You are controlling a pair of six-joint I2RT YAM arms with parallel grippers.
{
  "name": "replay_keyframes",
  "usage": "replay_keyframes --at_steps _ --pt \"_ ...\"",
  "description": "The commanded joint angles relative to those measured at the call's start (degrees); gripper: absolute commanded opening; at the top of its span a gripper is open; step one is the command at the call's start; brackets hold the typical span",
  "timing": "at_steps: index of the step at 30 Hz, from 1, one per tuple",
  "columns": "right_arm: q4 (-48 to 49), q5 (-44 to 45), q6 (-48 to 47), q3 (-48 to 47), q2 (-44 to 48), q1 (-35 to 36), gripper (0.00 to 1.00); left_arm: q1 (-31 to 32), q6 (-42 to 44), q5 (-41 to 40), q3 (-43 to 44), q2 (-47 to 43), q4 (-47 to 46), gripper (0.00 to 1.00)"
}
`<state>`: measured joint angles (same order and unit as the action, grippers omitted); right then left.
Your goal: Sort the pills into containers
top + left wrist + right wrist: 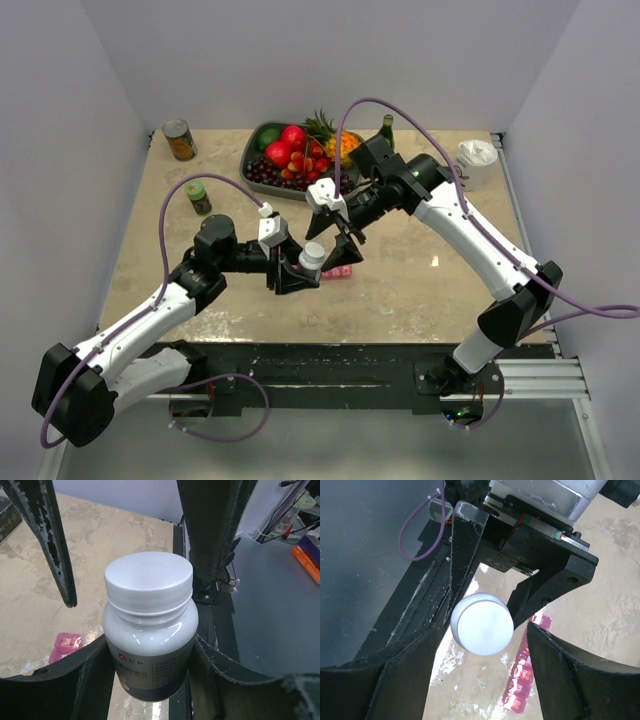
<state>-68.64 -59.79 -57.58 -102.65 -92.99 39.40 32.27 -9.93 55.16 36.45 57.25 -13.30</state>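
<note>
My left gripper [298, 268] [147, 677] is shut on a white pill bottle [313, 256] [148, 630], gripping its body and holding it above the table with its white cap [482, 623] on. My right gripper [343, 236] [485, 630] hangs over the cap, open, with one finger on each side and a gap showing on the right side. The right arm's fingers [56, 550] stand tall beside the bottle in the left wrist view. The pink strip of containers [341, 270] [65, 647] [520, 682] lies on the table just below and to the right. Orange pills [522, 676] show inside some compartments.
At the back of the table stand a grey bowl of fruit [250, 160], a tin can [180, 140], a green-capped jar [197, 197], a dark green bottle [386, 130] and a white crumpled cup [478, 160]. White walls close in the left and right sides.
</note>
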Motion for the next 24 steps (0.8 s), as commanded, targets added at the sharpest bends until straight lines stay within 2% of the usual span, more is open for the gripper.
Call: replay_keyframes --at_steps 1,5,7,11,12,15,16,18,19,20,24 --pt "6.5 -1.7 9.5 1.6 2.6 0.7 0.74 -0.3 -0.3 -2.4 2.8 -0.4 -2.3 0.00" --pt "14.2 0.2 18.8 4.5 3.9 1.1 0.76 -0.4 0.5 -7.1 3.1 -0.9 -1.2 0.00" --pt "16.1 1.2 22.6 5.9 4.2 1.2 0.74 -0.3 0.6 -8.1 3.2 -1.3 -1.2 0.00" --pt "17.8 1.5 25.2 6.3 4.0 1.3 0.54 -0.3 1.1 -8.7 3.5 -1.2 -0.6 0.00" --pt "17.4 1.4 24.6 5.8 3.7 1.2 0.41 -0.3 1.1 -8.3 3.6 -1.2 -0.4 0.00" --pt "12.7 -0.1 18.8 3.4 2.4 1.4 0.24 -0.4 2.3 -5.5 4.0 -0.8 0.6 0.00" --pt "11.0 -0.7 16.5 2.7 2.0 1.4 0.22 -0.4 2.7 -4.1 4.6 -0.5 1.6 0.00" --pt "0.1 -3.7 1.4 -1.0 0.1 1.6 0.18 -0.4 4.3 0.9 5.5 0.3 3.0 0.00" --pt "-8.5 -4.5 -4.2 -2.5 -0.6 2.0 0.18 -0.5 5.2 4.6 6.4 0.8 4.3 0.00" --pt "-11.7 -4.9 -11.2 -4.5 -1.4 3.0 0.17 -0.4 5.6 6.4 6.8 1.0 4.9 0.00" --pt "-11.5 1.3 -17.9 -3.1 0.4 7.4 0.15 -0.4 7.9 14.7 8.9 2.8 9.0 0.00"
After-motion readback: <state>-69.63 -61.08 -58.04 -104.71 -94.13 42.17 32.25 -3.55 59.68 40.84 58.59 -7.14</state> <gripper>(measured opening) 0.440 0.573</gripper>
